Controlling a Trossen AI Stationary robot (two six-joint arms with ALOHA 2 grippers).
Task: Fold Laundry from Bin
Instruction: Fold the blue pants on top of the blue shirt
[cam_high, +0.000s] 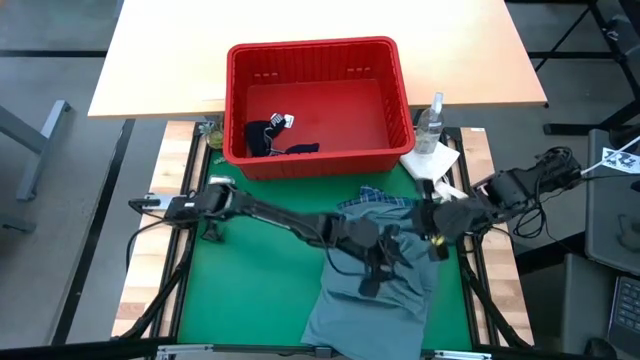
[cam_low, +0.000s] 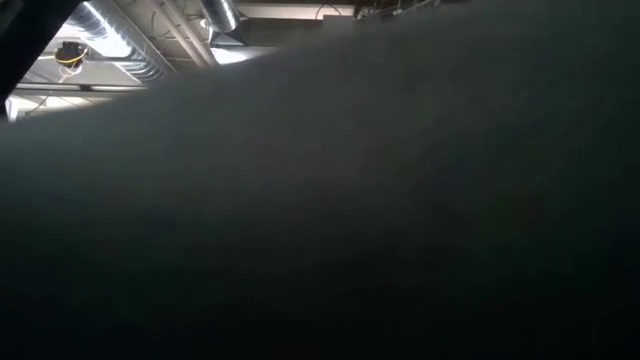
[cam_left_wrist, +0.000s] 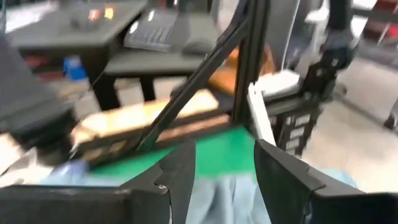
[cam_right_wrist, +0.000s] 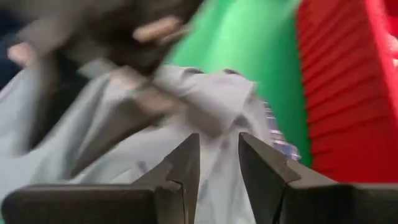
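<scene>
The low view is almost wholly blocked by a dark blur. The left pincer (cam_high: 378, 268) hangs parted and empty over the grey-blue garment (cam_high: 372, 305) spread on the green worktop (cam_high: 250, 290). The right pincer (cam_high: 432, 240) stands parted at its edge; no grip is visible. The plaid shirt (cam_high: 385, 199) peeks out beneath. A dark garment (cam_high: 270, 137) lies in the red bin (cam_high: 320, 52). No writing is legible.

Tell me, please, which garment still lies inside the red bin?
The dark navy garment, in the bin's left corner; the grey-blue garment and plaid shirt lie out on the green mat.
</scene>
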